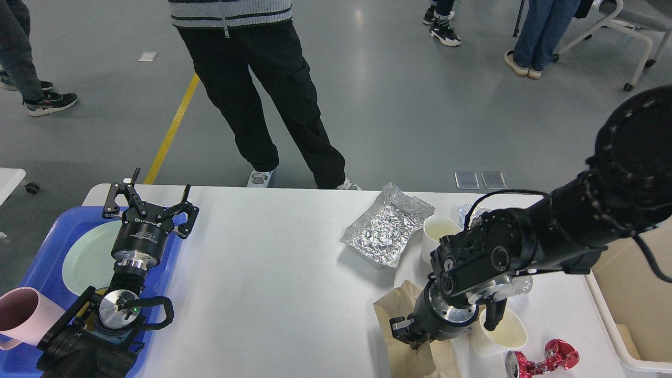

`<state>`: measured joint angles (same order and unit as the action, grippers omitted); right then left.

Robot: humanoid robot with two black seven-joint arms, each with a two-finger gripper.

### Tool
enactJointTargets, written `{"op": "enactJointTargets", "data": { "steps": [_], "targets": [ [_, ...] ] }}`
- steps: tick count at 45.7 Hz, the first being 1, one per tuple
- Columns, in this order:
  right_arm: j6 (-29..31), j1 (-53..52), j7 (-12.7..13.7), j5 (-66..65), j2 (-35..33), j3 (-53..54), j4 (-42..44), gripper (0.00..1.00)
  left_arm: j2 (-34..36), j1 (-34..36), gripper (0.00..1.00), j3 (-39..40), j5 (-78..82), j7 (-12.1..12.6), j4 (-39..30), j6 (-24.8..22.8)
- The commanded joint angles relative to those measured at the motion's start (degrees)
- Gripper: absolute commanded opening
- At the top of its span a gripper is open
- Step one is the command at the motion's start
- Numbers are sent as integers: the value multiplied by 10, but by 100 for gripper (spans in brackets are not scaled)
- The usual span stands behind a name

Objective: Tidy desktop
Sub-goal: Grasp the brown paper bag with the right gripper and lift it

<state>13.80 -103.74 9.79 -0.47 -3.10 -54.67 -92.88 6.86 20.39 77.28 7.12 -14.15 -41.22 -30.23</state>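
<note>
The white desktop carries litter on its right half. A crumpled brown paper bag is at the front right, and my right gripper is lifting it, pointing down and toward me. Both dark fingers are closed on the bag, beside a white paper cup. My left gripper stands open and empty over the far edge of a blue tray.
A foil tray and a second white cup sit behind the bag. A crushed red can lies at the front right. A cream bin stands past the right edge. The blue tray holds a plate and pink mug. A person stands beyond the table.
</note>
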Motion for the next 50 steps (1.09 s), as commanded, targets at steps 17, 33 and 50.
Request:
{"op": "enactJointTargets", "data": {
  "steps": [17, 33, 50],
  "targets": [
    [266, -397, -8, 115, -134, -56, -53, 0, 0, 0, 96, 1, -1, 0, 0, 0],
    [299, -494, -16, 116, -125, -253, -47, 0, 0, 0, 96, 1, 0, 0, 0, 0],
    [172, -419, -55, 111, -136, -426, 3, 0, 0, 0, 96, 1, 0, 0, 0, 1]
  ]
}}
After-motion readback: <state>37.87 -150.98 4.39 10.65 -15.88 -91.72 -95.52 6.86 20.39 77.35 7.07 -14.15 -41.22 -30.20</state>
